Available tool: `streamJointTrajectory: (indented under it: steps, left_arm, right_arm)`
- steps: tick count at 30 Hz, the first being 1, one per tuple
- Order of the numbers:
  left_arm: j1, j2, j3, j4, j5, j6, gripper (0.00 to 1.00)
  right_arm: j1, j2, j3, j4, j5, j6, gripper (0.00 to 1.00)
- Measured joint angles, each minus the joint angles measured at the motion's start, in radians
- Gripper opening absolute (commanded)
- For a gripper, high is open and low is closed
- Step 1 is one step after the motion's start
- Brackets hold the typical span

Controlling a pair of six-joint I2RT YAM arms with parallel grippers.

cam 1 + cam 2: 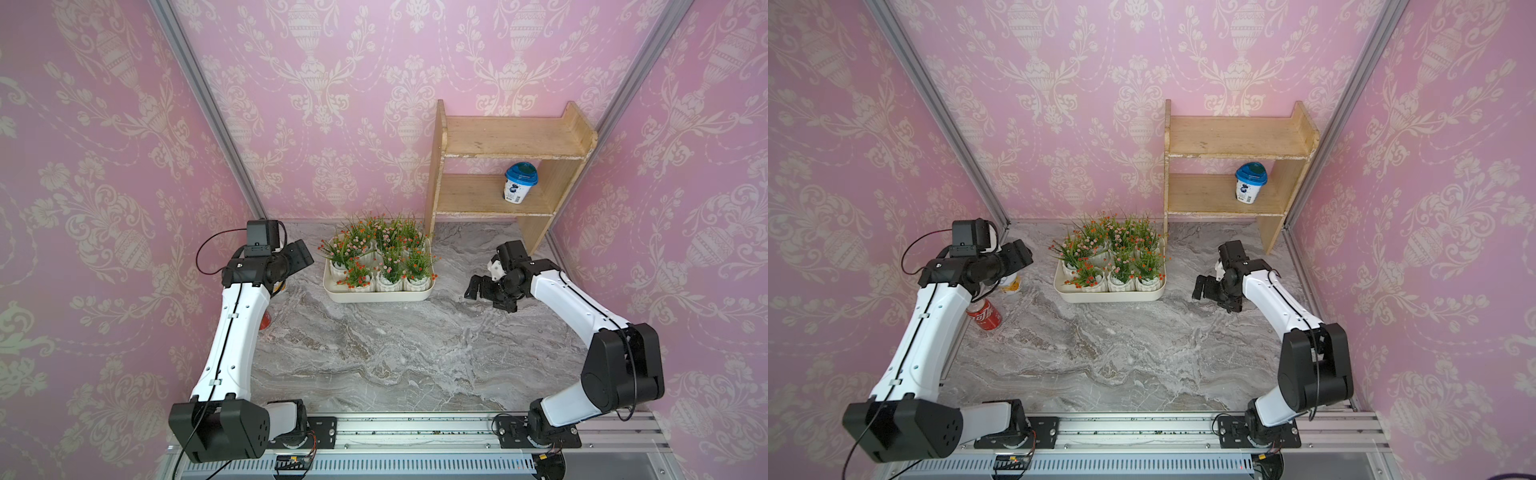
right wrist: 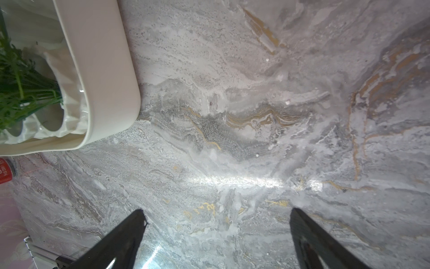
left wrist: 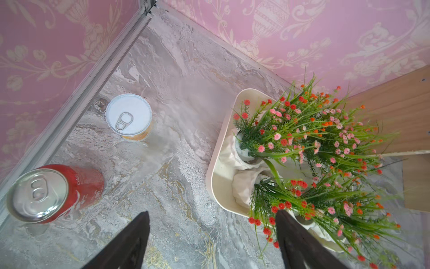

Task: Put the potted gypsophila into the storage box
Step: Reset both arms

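Both the left gripper (image 3: 212, 213) and right gripper (image 2: 216, 210) gape wide and empty. The white ribbed pots of red-and-pink gypsophila (image 1: 382, 257) sit in the shallow cream plastic storage box (image 1: 376, 296) between them. Red sprigs hang well below and to the right of the left jaws, so a careless swing down could snag them and tip a pot.

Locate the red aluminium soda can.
In a top view, the red aluminium soda can stands upright at the marble table's left edge, partly under the left arm, just in front of the white-lidded tin.
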Motion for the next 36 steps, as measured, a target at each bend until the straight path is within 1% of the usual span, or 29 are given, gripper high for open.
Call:
streamJointTrajectory:
  steps: [6, 12, 16, 18, 24, 28, 32, 36]
  left_arm:
    - [0.010, -0.058, -0.065, 0.042, 0.050, -0.001, 0.99]
    - [0.010, -0.093, -0.148, 0.121, 0.075, 0.012, 0.99]
    - [0.010, -0.095, -0.189, 0.167, 0.077, 0.028, 0.99]
    - [0.010, -0.106, -0.238, 0.222, 0.092, 0.037, 0.99]
    - [0.010, -0.221, -0.496, 0.478, 0.098, 0.056, 0.99]
    - [0.010, -0.290, -0.582, 0.618, 0.073, 0.145, 0.99]
    - [0.010, -0.314, -0.663, 0.778, 0.063, 0.243, 0.99]
    - [0.010, -0.287, -0.768, 0.935, 0.045, 0.287, 0.99]
  right_arm:
    - [0.000, -0.083, 0.019, -0.003, 0.054, 0.000, 1.00]
    - [0.000, -0.203, 0.011, 0.031, 0.186, 0.000, 0.99]
    - [0.000, -0.306, -0.040, 0.078, 0.264, -0.001, 1.00]
    - [0.000, -0.343, -0.057, 0.093, 0.297, 0.000, 1.00]
    - [0.000, -0.375, -0.066, 0.131, 0.355, -0.017, 1.00]
    - [0.000, -0.373, -0.098, 0.188, 0.339, -0.108, 1.00]
    - [0.000, -0.375, -0.178, 0.277, 0.320, -0.161, 1.00]
    - [0.000, -0.417, -0.309, 0.403, 0.324, -0.159, 1.00]
